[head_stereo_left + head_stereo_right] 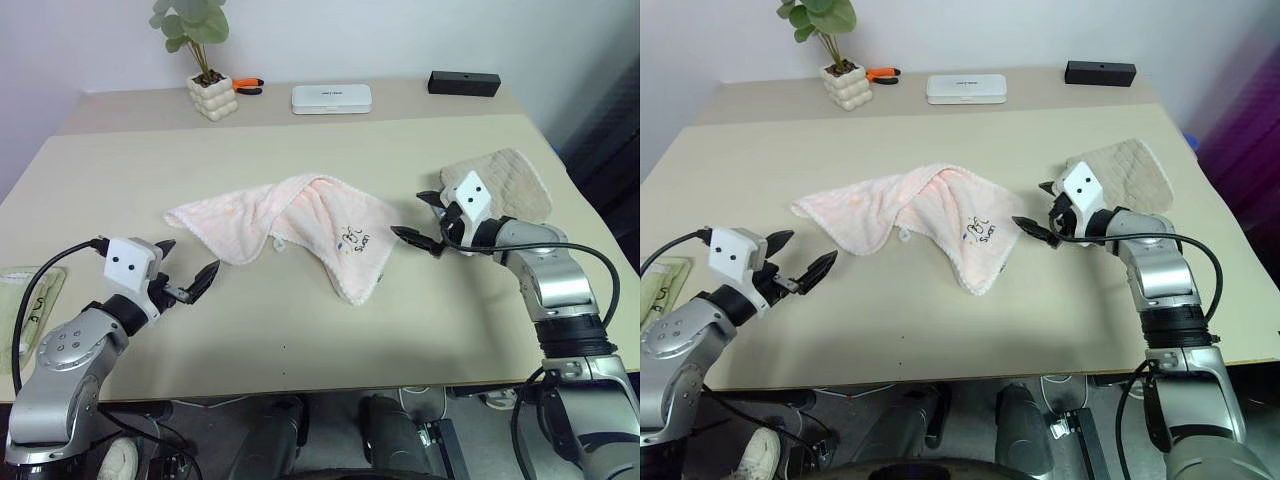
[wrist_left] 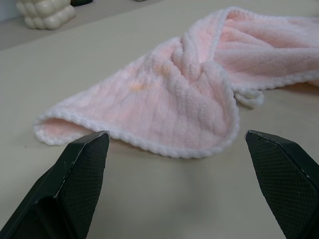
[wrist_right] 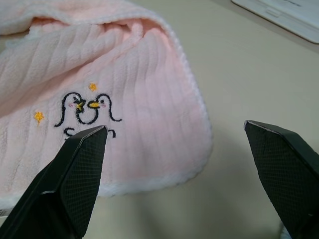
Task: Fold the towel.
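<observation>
The towel [image 1: 300, 220] is soft, fluffy ribbed cloth with a scalloped hem and stitched dark lettering. It lies on a smooth, matt table [image 1: 300, 330], and the beige towel [image 1: 515, 180] looks quilted. The fingers [image 2: 82, 164] are matt black plastic with a fine cross-hatched texture.

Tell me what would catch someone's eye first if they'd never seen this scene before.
A crumpled pale pink fluffy towel with dark embroidered lettering lies in the middle of the beige table. The left gripper and the right gripper flank it, both open and holding nothing. Behind the right gripper lies a beige quilted cloth, and a small potted plant in a knobbly white pot stands at the far edge.
</observation>
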{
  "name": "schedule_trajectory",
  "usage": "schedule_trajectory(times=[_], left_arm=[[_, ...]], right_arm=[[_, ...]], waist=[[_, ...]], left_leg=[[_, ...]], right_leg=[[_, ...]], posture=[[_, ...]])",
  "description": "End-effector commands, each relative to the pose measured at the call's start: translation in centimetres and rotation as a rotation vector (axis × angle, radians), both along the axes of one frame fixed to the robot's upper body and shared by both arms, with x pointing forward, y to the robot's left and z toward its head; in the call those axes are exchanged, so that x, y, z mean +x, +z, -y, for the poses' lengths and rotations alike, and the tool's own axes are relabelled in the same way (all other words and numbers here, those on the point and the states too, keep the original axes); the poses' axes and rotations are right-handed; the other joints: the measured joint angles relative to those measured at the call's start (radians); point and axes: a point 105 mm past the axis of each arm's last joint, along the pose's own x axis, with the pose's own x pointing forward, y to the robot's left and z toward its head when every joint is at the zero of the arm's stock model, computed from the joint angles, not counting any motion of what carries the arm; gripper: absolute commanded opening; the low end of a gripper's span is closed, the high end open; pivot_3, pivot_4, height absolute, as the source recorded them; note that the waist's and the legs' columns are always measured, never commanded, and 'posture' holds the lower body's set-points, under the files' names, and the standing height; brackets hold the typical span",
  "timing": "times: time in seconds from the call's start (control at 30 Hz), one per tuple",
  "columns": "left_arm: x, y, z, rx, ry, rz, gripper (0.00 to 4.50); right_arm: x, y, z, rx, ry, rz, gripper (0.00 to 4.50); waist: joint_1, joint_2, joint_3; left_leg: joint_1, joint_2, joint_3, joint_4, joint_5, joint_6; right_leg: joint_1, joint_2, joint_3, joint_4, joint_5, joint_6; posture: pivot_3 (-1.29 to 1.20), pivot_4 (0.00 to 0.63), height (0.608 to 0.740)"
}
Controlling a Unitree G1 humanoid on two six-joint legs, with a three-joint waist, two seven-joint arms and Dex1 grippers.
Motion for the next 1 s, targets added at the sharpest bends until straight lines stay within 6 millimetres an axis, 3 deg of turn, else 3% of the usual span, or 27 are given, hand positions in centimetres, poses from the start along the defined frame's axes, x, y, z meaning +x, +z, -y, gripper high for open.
schedule_trajectory(times=[0.03, 0.33, 0.53, 0.77, 1.0], left_arm=[[0.3, 0.5, 0.5, 0.007, -0.024, 0.025, 4.46], [0.3, -0.1, 2.1, 0.05, -0.108, 0.002, 4.46], [0.6, -0.9, 5.2, 0.174, -0.25, -0.039, 4.46], [3.2, -2.5, 5.5, 0.265, -0.219, -0.055, 4.46], [6.0, -4.1, 4.0, 0.318, -0.158, -0.087, 4.46]], right_arm=[[0.0, 1.7, 0.1, -0.005, 0.001, 0.056, 4.5], [0.1, 1.9, 0.0, -0.017, 0.005, 0.064, 4.5], [0.6, 2.6, -1.3, 0.024, 0.008, 0.105, 4.5], [0.2, 2.2, -1.8, 0.033, 0.007, 0.117, 4.5], [-0.7, 1.8, -2.3, 0.052, -0.01, 0.118, 4.5]], waist=[[0.0, 0.0, 0.0], [0.0, 0.0, 0.0], [-0.001, 0.0, 0.0], [0.0, 0.0, 0.0], [0.0, 0.0, 0.0]], left_leg=[[0.0, 0.0, 0.0, 0.0, 0.0, 0.0], [0.0, 0.0, 0.001, 0.001, 0.0, 0.0], [0.0, 0.0, 0.001, 0.001, 0.0, 0.0], [0.0, 0.0, 0.002, 0.0, 0.0, 0.0], [0.0, 0.0, 0.001, 0.001, 0.0, 0.0]], right_leg=[[0.0, 0.0, 0.0, 0.0, 0.0, 0.0], [0.0, 0.0, 0.001, 0.0, 0.001, 0.0], [0.0, 0.0, 0.001, 0.0, 0.001, 0.0], [0.0, 0.001, 0.001, 0.0, 0.001, 0.001], [-0.001, 0.001, 0.001, 0.001, 0.002, 0.002]], posture=[[0.0, 0.15, 0.74], [0.0, 0.15, 0.74], [0.0, 0.15, 0.74], [0.0, 0.15, 0.74], [0.0, 0.15, 0.74]])
